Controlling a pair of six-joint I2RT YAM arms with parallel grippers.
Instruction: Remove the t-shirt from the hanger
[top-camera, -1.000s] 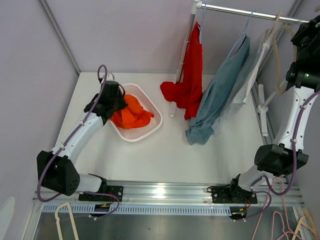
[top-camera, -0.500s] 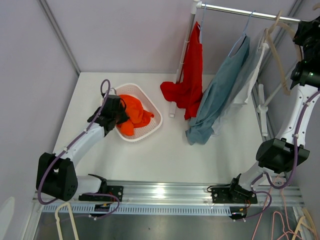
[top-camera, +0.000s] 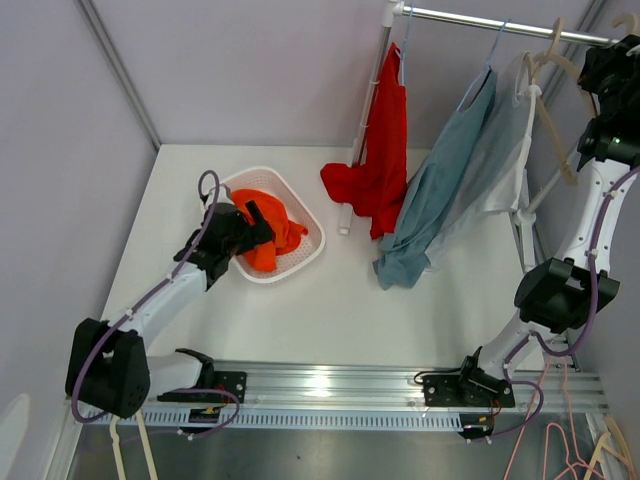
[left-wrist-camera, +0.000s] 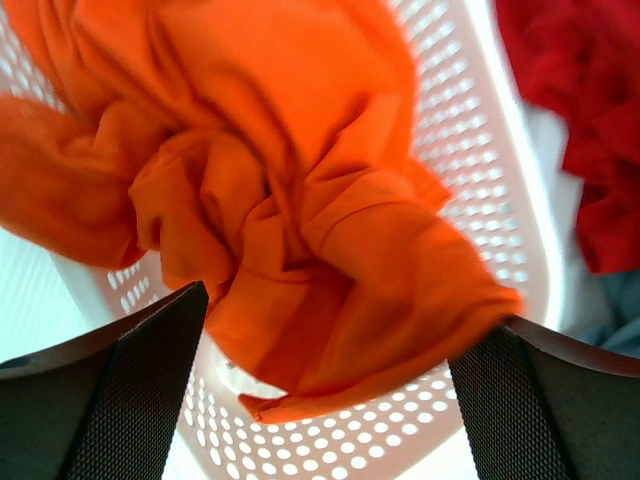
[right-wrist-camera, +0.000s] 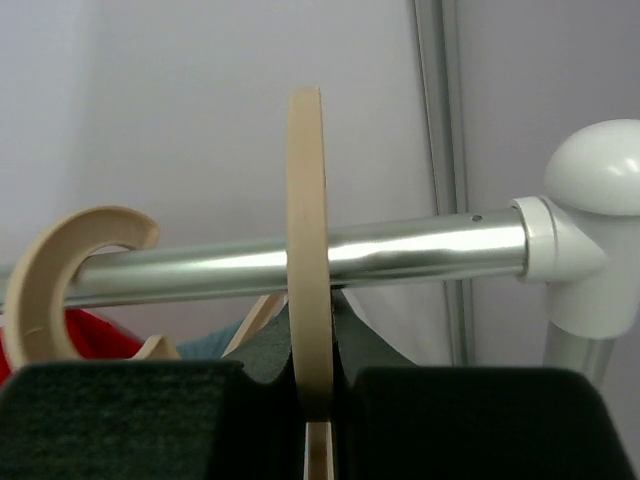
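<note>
An orange t-shirt (top-camera: 268, 235) lies crumpled in the white perforated basket (top-camera: 302, 260) at the left of the table. My left gripper (top-camera: 252, 222) hovers at the basket's near-left rim, open, with nothing in it. In the left wrist view the orange t-shirt (left-wrist-camera: 290, 200) fills the basket (left-wrist-camera: 480, 150), and the left gripper (left-wrist-camera: 340, 340) has its fingers spread wide either side of the cloth. My right gripper (top-camera: 612, 60) is up at the rail's right end, shut on a bare beige hanger (top-camera: 548, 90). The right gripper (right-wrist-camera: 318, 375) pinches the hanger's hook (right-wrist-camera: 305, 200), which loops over the metal rail (right-wrist-camera: 420, 250).
On the rail (top-camera: 480, 22) hang a red t-shirt (top-camera: 385, 140), a blue-grey shirt (top-camera: 430, 190) and a pale one (top-camera: 500, 150). Another beige hook (right-wrist-camera: 60, 270) sits left of the held one. Loose hangers lie at the near left (top-camera: 125, 440) and near right (top-camera: 590, 450).
My left gripper has opened and let the orange t-shirt drop into the basket, drawing back toward the near rim. The right gripper has shifted the beige hanger slightly at the rail.
</note>
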